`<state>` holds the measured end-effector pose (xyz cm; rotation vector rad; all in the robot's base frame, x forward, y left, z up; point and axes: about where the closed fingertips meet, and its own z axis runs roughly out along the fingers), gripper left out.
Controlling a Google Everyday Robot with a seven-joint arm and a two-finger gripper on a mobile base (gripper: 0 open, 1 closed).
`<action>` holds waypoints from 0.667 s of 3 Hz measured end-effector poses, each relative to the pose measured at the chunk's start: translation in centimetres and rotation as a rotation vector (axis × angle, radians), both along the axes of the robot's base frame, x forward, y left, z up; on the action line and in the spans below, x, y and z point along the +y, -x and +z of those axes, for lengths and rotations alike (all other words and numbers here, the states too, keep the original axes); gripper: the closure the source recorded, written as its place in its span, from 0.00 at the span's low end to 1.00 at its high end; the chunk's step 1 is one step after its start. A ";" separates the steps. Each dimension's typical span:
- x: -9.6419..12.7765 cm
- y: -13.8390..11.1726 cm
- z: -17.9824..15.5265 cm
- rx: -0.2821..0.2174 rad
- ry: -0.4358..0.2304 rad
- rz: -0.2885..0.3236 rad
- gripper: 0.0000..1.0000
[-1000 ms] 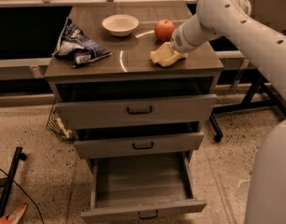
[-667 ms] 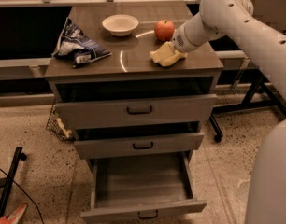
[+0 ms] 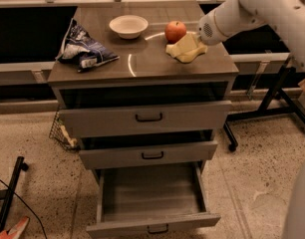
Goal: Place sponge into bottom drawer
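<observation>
My gripper [image 3: 201, 38] meets the sponge [image 3: 184, 49] from its 3 o'clock just above the cabinet top [image 3: 142, 66] — whether it grips, I cannot tell. The bottom drawer [image 3: 151, 192] lies open at 6 o'clock — well below.

White tubular arm [image 3: 272, 4], perforated wrist [image 3: 208, 29]; gripper [image 3: 197, 39] at sponge [image 3: 184, 50].

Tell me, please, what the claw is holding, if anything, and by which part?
Cannot be told: the claw sits at the sponge's right edge, beside the apple, with the contact hidden.
</observation>
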<state>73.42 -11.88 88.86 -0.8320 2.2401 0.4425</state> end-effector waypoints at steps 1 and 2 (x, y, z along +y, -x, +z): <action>-1.4 2.5 1.6 -0.010 0.015 0.000 1.00; -3.5 3.4 2.1 -0.019 0.071 -0.103 1.00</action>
